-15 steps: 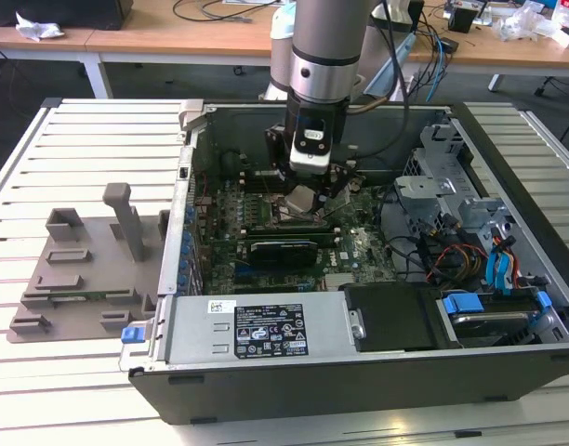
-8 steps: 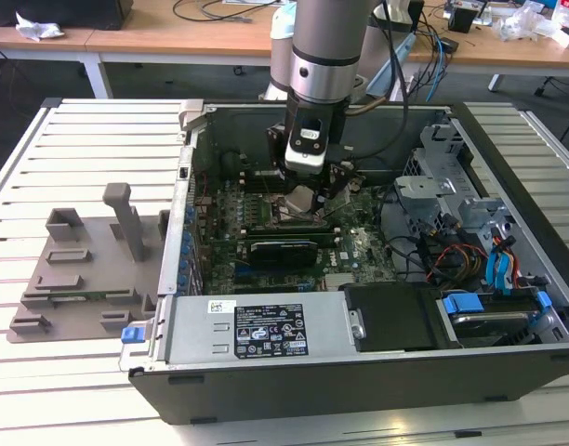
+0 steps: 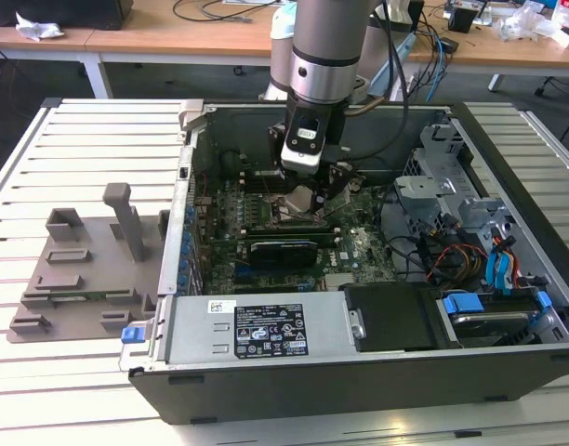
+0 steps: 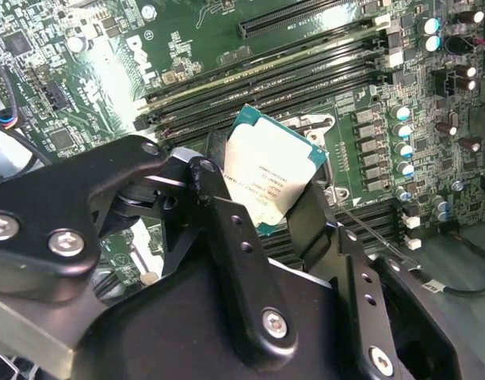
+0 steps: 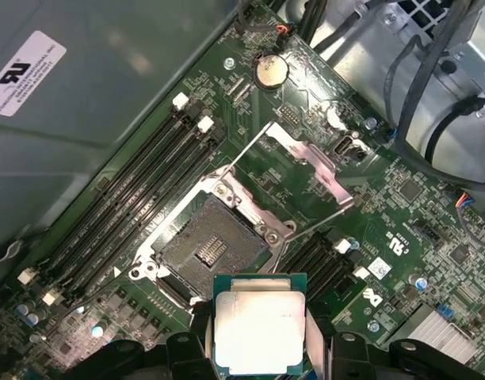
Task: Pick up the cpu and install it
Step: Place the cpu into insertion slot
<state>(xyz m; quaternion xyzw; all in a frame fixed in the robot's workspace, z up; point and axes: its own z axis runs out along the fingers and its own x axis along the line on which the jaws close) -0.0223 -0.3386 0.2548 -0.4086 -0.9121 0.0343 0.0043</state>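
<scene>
Inside the open computer case (image 3: 359, 390) we see the green motherboard (image 5: 401, 206), where the gripper (image 5: 258, 339) hangs just beside the bare socket (image 5: 207, 245), jaws closed partway on two opposite edges of the cpu (image 5: 258, 317), silver top facing the first wrist view

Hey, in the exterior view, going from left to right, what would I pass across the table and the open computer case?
From the exterior view's left: grey plastic fixture → gripper, shut on the cpu → metal drive cage → blue cables.
</scene>
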